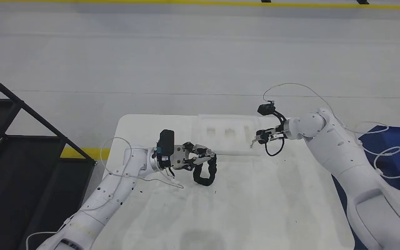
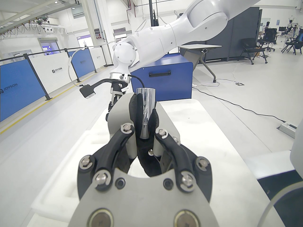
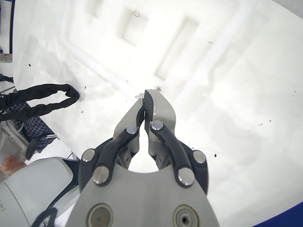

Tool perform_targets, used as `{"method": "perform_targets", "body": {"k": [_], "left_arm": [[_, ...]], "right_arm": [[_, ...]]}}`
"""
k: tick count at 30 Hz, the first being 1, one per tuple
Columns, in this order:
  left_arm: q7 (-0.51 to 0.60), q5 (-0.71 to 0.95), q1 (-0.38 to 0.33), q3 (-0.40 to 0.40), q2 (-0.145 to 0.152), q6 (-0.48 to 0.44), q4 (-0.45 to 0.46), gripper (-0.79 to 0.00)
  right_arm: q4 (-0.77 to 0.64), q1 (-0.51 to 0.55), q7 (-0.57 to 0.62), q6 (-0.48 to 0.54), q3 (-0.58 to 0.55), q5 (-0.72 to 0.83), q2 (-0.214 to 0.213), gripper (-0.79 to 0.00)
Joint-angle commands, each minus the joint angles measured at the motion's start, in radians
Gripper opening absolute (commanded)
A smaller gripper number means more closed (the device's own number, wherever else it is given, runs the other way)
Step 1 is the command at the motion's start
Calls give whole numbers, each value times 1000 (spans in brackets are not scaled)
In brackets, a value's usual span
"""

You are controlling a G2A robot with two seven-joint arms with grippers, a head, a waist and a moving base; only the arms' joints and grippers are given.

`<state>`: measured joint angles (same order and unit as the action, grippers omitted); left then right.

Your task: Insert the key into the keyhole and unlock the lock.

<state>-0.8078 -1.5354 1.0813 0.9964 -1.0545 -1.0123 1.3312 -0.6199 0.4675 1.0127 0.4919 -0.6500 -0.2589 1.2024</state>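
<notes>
The lock has a chrome cylinder body (image 2: 146, 109) and a black sleeved cable loop (image 1: 205, 175). My left gripper (image 1: 201, 156) is shut on the black cable just below the chrome body (image 1: 199, 157) and holds the lock above the left half of the white table, with the loop (image 3: 49, 100) hanging below. My right gripper (image 1: 255, 139) sits over the near edge of the foam tray, to the right of the lock and apart from it. It is shut on a small key; only a pale tip (image 3: 139, 96) shows past the fingertips (image 3: 148, 98). In the left wrist view, the right gripper (image 2: 114, 100) shows beyond the lock.
A white foam tray (image 1: 215, 145) with several rectangular recesses (image 3: 177, 48) lies at the back of the white table (image 1: 262, 206). The near half of the table is bare. Dark frames stand off the table's left side.
</notes>
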Motion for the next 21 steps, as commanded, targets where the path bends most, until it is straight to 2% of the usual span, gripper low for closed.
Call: {"method": "perform_targets", "body": {"k": [1, 21], "left_arm": [[0, 0, 0, 0, 0, 0, 0, -785], [0, 0, 0, 0, 0, 0, 0, -785]], "right_arm": [[7, -2, 0, 3, 1, 1, 4, -785], [122, -25, -8, 9, 26, -11, 57, -785]]}}
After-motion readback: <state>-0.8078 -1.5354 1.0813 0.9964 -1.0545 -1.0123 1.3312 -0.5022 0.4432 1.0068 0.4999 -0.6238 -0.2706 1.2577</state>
